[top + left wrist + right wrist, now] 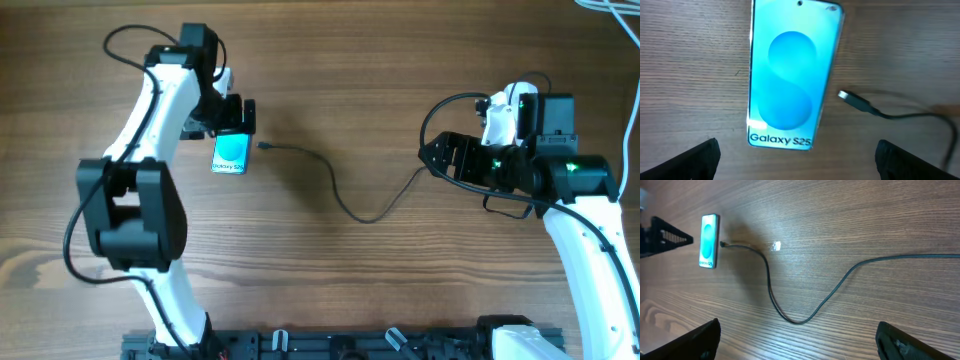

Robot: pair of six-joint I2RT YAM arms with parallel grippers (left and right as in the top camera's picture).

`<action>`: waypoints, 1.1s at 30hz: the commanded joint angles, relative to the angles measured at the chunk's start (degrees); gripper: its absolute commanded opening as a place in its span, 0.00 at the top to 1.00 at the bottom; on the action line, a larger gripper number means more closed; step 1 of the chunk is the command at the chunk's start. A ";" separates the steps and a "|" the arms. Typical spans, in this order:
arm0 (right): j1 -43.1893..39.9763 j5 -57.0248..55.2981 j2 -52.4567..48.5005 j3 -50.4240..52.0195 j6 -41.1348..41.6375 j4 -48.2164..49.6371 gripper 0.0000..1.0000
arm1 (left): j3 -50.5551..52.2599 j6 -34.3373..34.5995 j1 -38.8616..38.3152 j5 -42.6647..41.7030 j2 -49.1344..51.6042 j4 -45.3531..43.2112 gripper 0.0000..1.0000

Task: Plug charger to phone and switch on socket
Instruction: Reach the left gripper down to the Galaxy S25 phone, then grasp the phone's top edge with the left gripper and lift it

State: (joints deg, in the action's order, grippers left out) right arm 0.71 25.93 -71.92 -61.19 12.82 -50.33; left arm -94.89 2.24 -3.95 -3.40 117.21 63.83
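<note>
The phone [230, 155] lies flat on the wooden table, light blue face up, and shows in the left wrist view [790, 75] and the right wrist view [709, 240]. The charger's thin black cable [365, 217] curves across the table; its small connector [852, 100] lies loose just right of the phone, not touching it. The cable's other end runs under my right arm, so the plug is hidden. My left gripper [800, 165] is open and empty, above the phone. My right gripper [800, 340] is open and empty above the cable's bend [795, 321]. I cannot make out the socket.
A white cord [610, 15] crosses the far right corner. My right arm [560, 175] covers the table's right side. A black rail [340, 345] runs along the front edge.
</note>
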 commanded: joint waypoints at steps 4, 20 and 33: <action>0.24 -1.09 -0.48 -1.07 0.70 0.00 0.00 | -0.74 0.94 0.31 5.01 6.49 -6.27 0.00; 0.24 -2.40 -0.52 -1.07 0.81 -0.96 0.00 | 0.04 -3.54 -0.44 3.04 9.25 -9.01 0.03; 0.24 -4.09 -0.52 -1.05 0.85 -2.64 0.00 | 5.81 -3.06 -1.20 2.12 9.27 -10.58 0.07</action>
State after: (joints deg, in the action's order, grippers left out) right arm 0.71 22.83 -72.01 -61.19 13.23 -52.84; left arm -91.83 -0.25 -4.97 0.38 125.45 53.63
